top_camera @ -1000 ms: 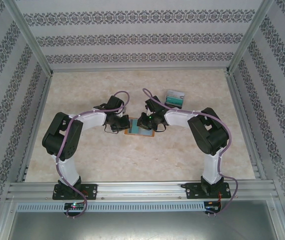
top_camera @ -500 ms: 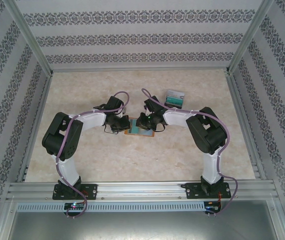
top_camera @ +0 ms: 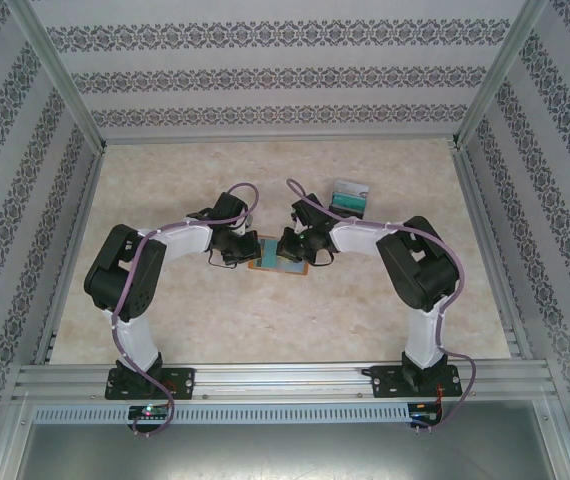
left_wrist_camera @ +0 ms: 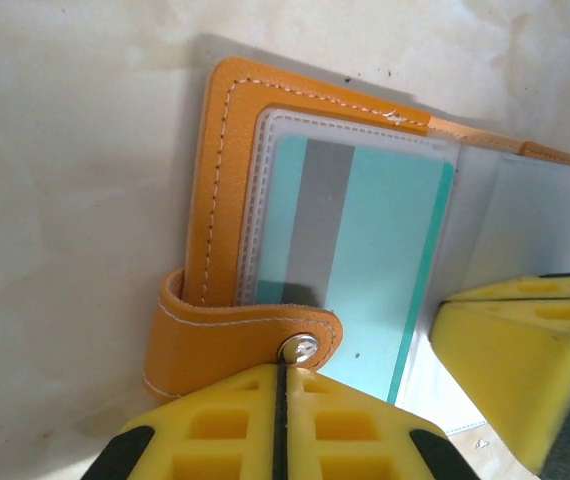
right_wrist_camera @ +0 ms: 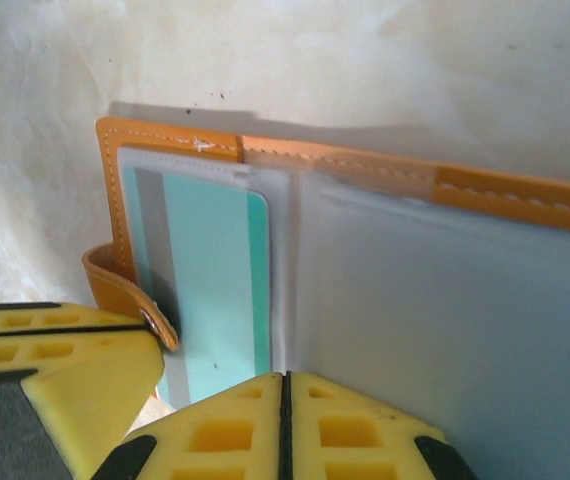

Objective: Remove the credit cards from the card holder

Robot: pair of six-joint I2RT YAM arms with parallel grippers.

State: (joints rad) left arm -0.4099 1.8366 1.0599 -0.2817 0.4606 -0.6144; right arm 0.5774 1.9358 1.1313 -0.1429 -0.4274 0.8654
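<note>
The orange card holder lies open like a book mid-table, between both grippers. In its left clear pocket sits a teal credit card with a grey stripe, also seen in the right wrist view. My left gripper is shut, its tips pinching the end of the holder's snap strap at the stud. My right gripper is shut too, tips resting at the fold of the clear sleeves beside the card's edge. Whether it pinches anything is hidden. The right-hand pockets look pale grey.
A clear box with teal contents stands behind the right gripper. Aluminium rails frame the beige tabletop, with patterned walls on three sides. Open tabletop lies in front of and behind the holder.
The right gripper's jaws have closed fully over the holder's fold, and its wrist has nudged slightly. The left arm and holder have stayed put.
</note>
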